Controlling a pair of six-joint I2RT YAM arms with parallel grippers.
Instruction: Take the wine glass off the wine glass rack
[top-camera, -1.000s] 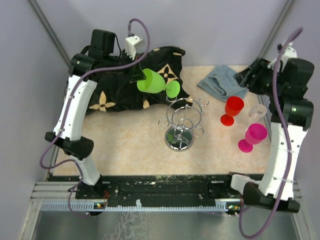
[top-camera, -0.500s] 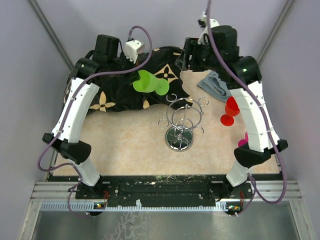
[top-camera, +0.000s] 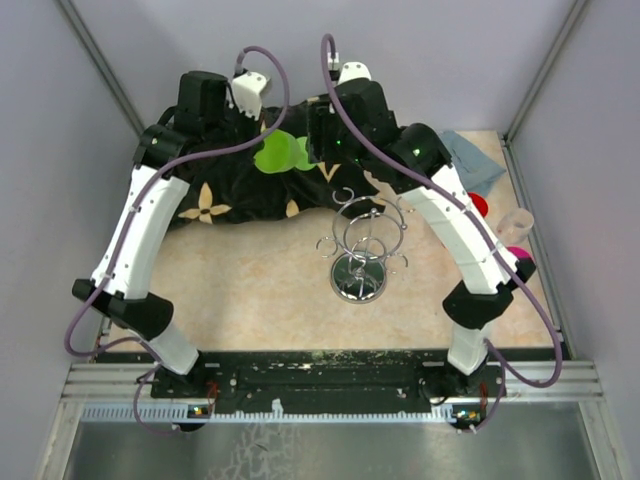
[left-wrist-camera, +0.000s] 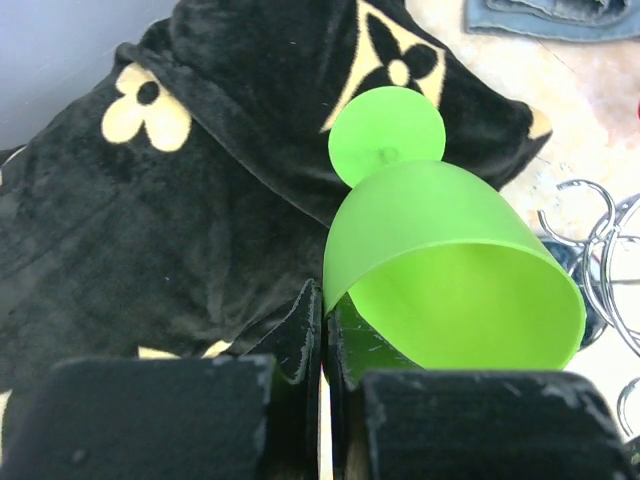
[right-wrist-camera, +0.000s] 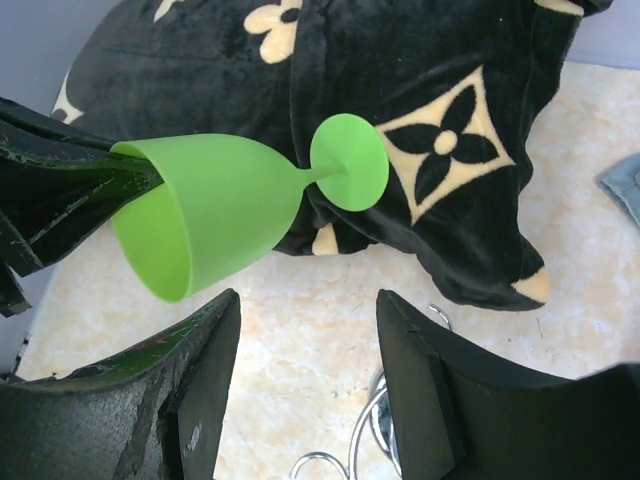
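Jaws of the left gripper (left-wrist-camera: 322, 300) pinch the rim of the green wine glass (left-wrist-camera: 450, 270), held sideways over a black flowered blanket (top-camera: 215, 195) behind the wire rack (top-camera: 362, 245), clear of it. The right gripper (right-wrist-camera: 308, 320) hangs spread wide and empty beside the glass. Right of the rack, the right arm (top-camera: 450, 215) partly hides a blue cloth (top-camera: 470, 150), a pink glass (top-camera: 520, 255) and a red glass (top-camera: 478, 204).

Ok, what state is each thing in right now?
Green wine glass: off the rack, tipped on its side, held by the rim.
Left gripper: shut on the glass rim.
Right gripper: open, empty, near the glass.
Rack: upright, its visible loops empty.
Black blanket: rumpled on the table.
Blue cloth: lying crumpled at the far right.
Red glass and pink glass: mostly hidden from view.
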